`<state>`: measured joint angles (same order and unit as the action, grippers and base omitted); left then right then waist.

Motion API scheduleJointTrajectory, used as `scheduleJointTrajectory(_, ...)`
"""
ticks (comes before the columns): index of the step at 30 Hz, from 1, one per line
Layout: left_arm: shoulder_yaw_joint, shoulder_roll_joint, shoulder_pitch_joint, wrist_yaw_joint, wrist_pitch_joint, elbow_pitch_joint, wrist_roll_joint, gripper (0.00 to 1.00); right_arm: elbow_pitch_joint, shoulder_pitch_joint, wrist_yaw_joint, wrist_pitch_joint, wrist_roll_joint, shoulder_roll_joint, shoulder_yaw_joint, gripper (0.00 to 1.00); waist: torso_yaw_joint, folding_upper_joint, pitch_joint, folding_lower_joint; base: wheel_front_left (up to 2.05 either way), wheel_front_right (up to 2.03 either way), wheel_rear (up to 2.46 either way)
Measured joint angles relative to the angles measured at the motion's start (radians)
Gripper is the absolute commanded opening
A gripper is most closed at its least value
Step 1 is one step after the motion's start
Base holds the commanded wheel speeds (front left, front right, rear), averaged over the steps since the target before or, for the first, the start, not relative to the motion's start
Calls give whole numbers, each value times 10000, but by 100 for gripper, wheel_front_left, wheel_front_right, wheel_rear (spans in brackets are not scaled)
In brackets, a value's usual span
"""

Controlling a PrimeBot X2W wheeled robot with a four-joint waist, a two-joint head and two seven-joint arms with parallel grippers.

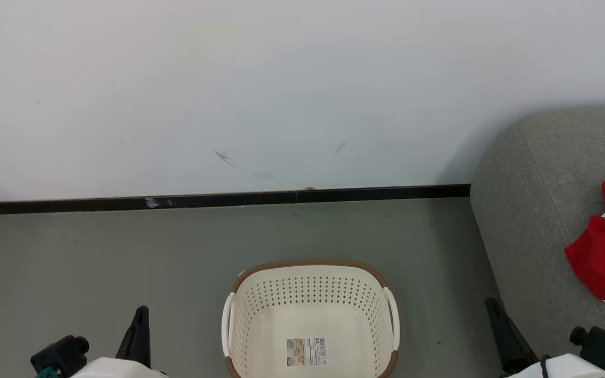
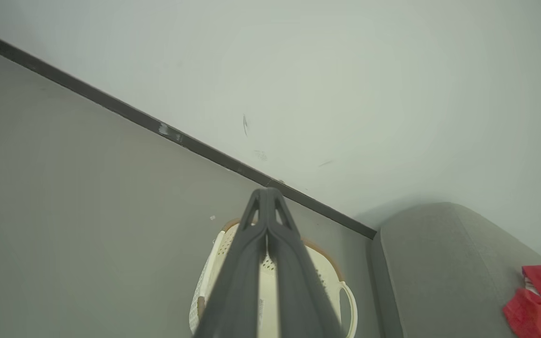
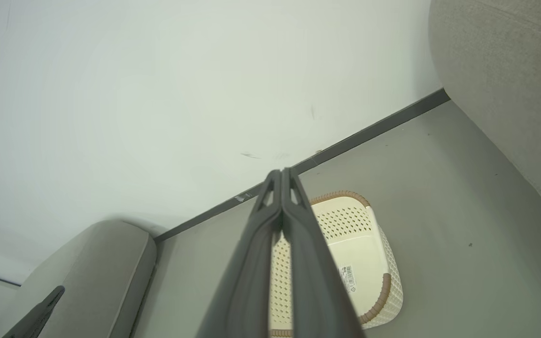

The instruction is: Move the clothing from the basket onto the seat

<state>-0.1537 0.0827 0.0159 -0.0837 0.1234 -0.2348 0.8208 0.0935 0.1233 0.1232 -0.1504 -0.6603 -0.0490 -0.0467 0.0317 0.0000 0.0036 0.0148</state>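
Left pincer (image 1: 141,315): head view, 7 o'clock; two long dark fingers pressed together, gripping nothing, tips aimed toward 12 o'clock over the grey floor (image 1: 97,262).
Right pincer (image 1: 493,307): head view, 5 o'clock; fingers pressed together, gripping nothing, leaning toward 11 o'clock.
Arm pose: left forearm (image 1: 113,369) and right forearm (image 1: 570,367), both pale, sit low at the bottom edge, one on each side of the basket, apart from it.
Basket: oval cream plastic laundry basket with perforated walls and brown woven-look rim (image 1: 308,262); 6 o'clock, upright on the floor; label sticker (image 1: 306,352) visible on its bare bottom.
Clothing: bright red soft garments with white panels (image 1: 604,252); 4 o'clock, bunched on the seat, well apart from the basket.
Seat: large grey fabric-upholstered sofa with rounded edges (image 1: 533,210); 3 o'clock, near the right pincer.
Backdrop: white wall (image 1: 281,79) with black baseboard (image 1: 229,199); 12 o'clock.
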Motion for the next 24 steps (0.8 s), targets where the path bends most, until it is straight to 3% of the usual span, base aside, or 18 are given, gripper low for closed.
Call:
scheduleJointTrajectory(11,370,-86,1,351,-370,-2,1342,0,240,-261,0,274,-1854,-176,58,0,-52,0,-87,24,0,0,0)
scheduleJointTrajectory(16,500,-109,2,462,-535,-13,1841,0,364,-362,2,374,-2497,-244,84,0,-72,0,-91,0,0,0,0)
scheduleJointTrajectory(24,775,-146,17,717,-790,-63,2794,0,589,-612,0,554,-3820,-318,121,0,-112,0,-58,-72,0,0,0)
